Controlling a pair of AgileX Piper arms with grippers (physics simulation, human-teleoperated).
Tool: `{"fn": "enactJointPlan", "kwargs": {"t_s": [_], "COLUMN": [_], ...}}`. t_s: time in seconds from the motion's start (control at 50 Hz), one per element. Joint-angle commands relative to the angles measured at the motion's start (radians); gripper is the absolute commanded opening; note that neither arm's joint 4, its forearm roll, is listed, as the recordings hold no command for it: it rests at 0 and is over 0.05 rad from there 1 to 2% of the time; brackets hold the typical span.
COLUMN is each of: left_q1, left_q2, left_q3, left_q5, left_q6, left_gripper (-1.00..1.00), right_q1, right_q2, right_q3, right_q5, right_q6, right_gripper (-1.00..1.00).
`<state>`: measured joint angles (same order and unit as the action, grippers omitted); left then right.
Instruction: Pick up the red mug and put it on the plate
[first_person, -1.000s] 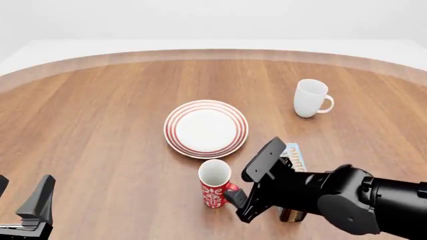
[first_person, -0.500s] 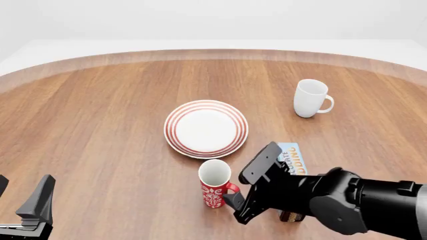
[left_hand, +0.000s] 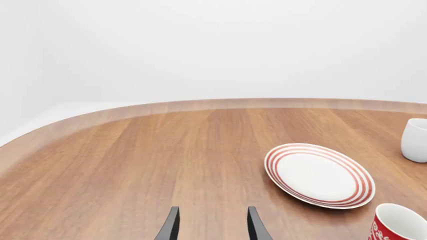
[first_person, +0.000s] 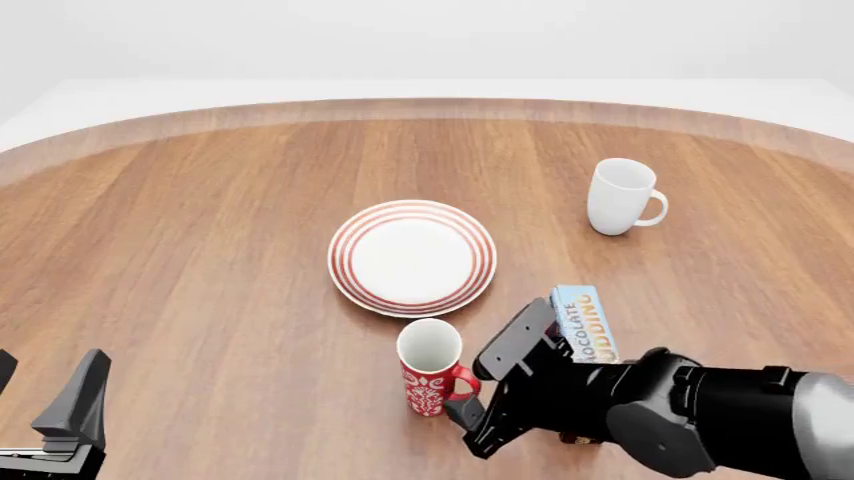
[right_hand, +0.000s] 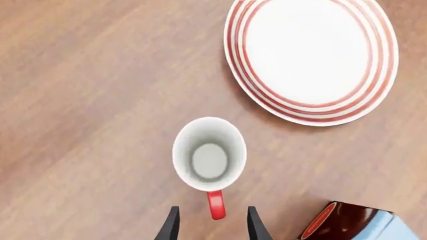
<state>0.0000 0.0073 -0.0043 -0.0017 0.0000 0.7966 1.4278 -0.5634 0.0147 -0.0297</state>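
- Three views examined. Front view: the red mug (first_person: 430, 367) stands upright on the wooden table (first_person: 200, 250), just on the near side of the plate (first_person: 412, 257) and apart from it. The right gripper (first_person: 470, 395) sits low beside the mug, at its handle; whether its fingers touch the handle cannot be told from here. A blue-topped box (first_person: 585, 322) lies just behind the right arm. A white mug (first_person: 622, 197) stands well apart, farther back on the right. The left gripper (first_person: 47, 400) is at the near left corner, well away from everything, fingers apart and empty.
- Left wrist view: the two fingertips (left_hand: 172, 227) stand apart over bare table (left_hand: 133, 165). The plate (left_hand: 319, 175), the red mug's rim (left_hand: 399, 226) and the white mug (left_hand: 416, 140) are visible.
- Right wrist view: looking down into the red mug (right_hand: 209, 155), white inside. The right gripper (right_hand: 212, 226) is spread, one fingertip on either side of the red handle (right_hand: 215, 205), with a gap showing on both sides. The plate (right_hand: 311, 57) lies beyond the mug; the box (right_hand: 353, 222) shows at the edge.
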Motion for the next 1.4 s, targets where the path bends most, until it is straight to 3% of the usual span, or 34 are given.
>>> {"fn": "enactJointPlan", "kwargs": {"t_s": [0.02, 0.78, 0.8, 1.16, 1.22, 1.4], "left_q1": [0.0, 0.0, 0.0, 0.0, 0.0, 0.0], "left_q2": [0.0, 0.0, 0.0, 0.0, 0.0, 0.0], "left_q3": [0.0, 0.0, 0.0, 0.0, 0.0, 0.0], "left_q5": [0.0, 0.0, 0.0, 0.0, 0.0, 0.0], "left_q6": [0.0, 0.0, 0.0, 0.0, 0.0, 0.0], "left_gripper": [1.0, 1.0, 1.0, 1.0, 1.0, 1.0], "right_q1": [0.005, -0.003, -0.003, -0.035, -0.045, -0.077], "right_q2": [0.032, 0.07, 0.066, 0.061, 0.025, -0.033], "right_q3": [0.008, 0.019, 0.018, 0.02, 0.012, -0.012], "right_q5": [-0.026, -0.064, -0.061, -0.061, -0.043, 0.006], "right_q6": [0.012, 0.03, 0.028, -0.002, -0.045, -0.068], "right_gripper": [1.0, 1.0, -1.0, -1.0, -1.0, -1.0]}}
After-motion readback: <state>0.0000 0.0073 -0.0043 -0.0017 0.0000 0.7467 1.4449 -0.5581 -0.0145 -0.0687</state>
